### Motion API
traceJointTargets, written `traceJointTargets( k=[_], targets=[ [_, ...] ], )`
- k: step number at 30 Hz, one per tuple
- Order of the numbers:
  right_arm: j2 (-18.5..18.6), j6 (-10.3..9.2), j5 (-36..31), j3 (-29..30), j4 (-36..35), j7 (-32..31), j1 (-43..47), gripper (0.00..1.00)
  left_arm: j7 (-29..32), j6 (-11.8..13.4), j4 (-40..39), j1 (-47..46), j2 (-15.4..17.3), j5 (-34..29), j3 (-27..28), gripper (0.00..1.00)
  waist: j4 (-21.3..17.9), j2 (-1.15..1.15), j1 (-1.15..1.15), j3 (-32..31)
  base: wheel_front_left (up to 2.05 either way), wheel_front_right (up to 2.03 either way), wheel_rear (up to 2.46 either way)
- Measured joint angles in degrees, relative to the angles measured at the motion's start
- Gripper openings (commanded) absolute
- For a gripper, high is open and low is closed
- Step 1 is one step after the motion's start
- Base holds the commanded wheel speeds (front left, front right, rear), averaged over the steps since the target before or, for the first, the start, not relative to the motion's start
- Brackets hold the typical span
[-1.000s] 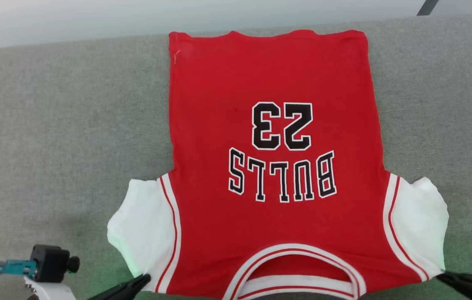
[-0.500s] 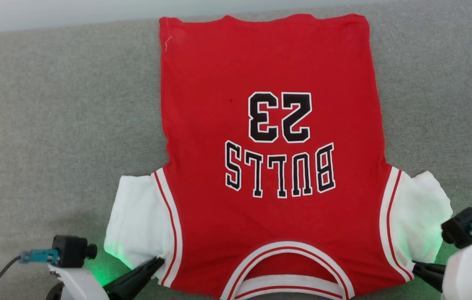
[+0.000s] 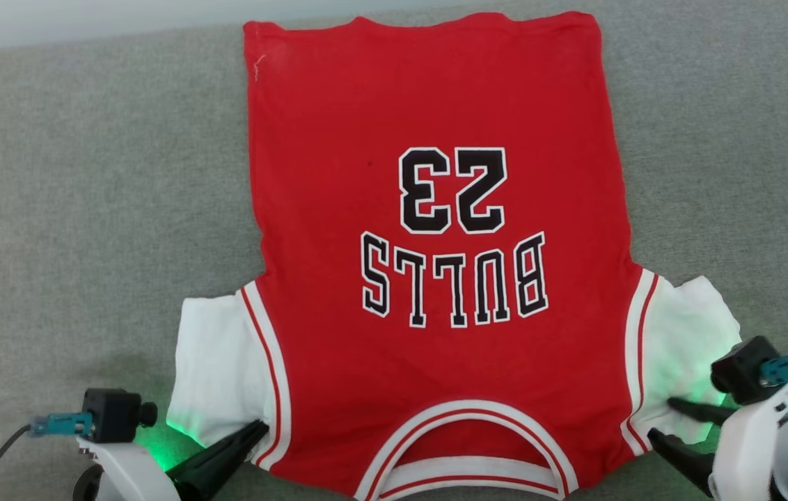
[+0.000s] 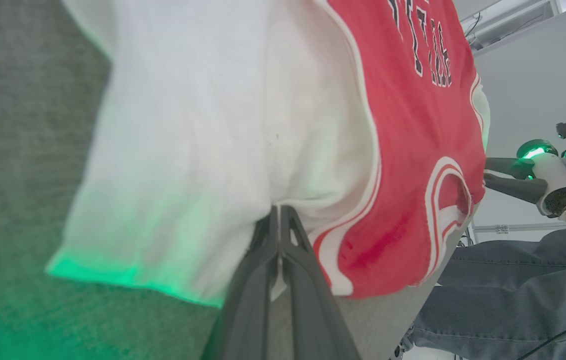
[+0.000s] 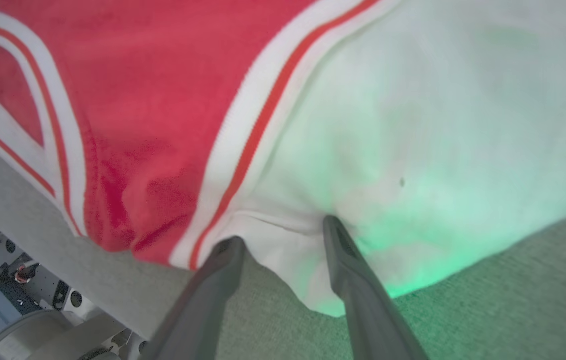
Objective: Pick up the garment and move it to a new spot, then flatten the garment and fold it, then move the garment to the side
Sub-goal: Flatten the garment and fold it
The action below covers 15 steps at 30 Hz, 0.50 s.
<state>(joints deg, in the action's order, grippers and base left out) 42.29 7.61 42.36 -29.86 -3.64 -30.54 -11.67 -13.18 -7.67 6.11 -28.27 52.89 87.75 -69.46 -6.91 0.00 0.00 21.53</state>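
- The garment (image 3: 429, 90) is spread flat on the grey cloth surface (image 3: 88, 209), collar nearest the robot and print upside down.
- The left sleeve (image 3: 216, 362) is pinched beside the armhole trim in the closed left gripper (image 3: 258, 430) (image 4: 278, 212), whose fingers are angled in from lower left.
- The right sleeve (image 3: 686, 334) corner is straddled by the right gripper (image 3: 662, 417) (image 5: 280, 231), jaws apart, fingers angled in from lower right.

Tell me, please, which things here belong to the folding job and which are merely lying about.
Job in hand:
- garment
- left gripper, shut on it
- right gripper, open

Just about:
- grey surface underneath
- a person's denim-clad leg
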Motion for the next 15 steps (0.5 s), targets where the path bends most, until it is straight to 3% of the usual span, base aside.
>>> traceJointTargets(
  k=[9,12,15],
  targets=[
    [3.1,-0.09,6.16,19.85,-16.26,-8.71,4.59,1.0,-0.82,0.52,-1.76,-0.26,-0.77,-2.99,0.49,0.0,2.18,0.0,0.0,0.75,0.0,0.0,0.0],
    [0.71,-0.09,5.26,25.17,-14.1,-10.32,-1.56,1.0,-0.94,0.73,-2.07,-1.16,-1.91,-4.48,0.64,0.0,3.72,0.0,0.0,1.45,0.0,0.0,0.0],
    [-3.72,-0.1,0.87,25.33,-6.68,-11.25,-11.23,1.0,-0.93,0.73,-2.41,-2.57,-3.03,-5.71,0.7,0.0,5.33,0.0,0.0,2.61,0.0,0.0,0.0]
  ],
)
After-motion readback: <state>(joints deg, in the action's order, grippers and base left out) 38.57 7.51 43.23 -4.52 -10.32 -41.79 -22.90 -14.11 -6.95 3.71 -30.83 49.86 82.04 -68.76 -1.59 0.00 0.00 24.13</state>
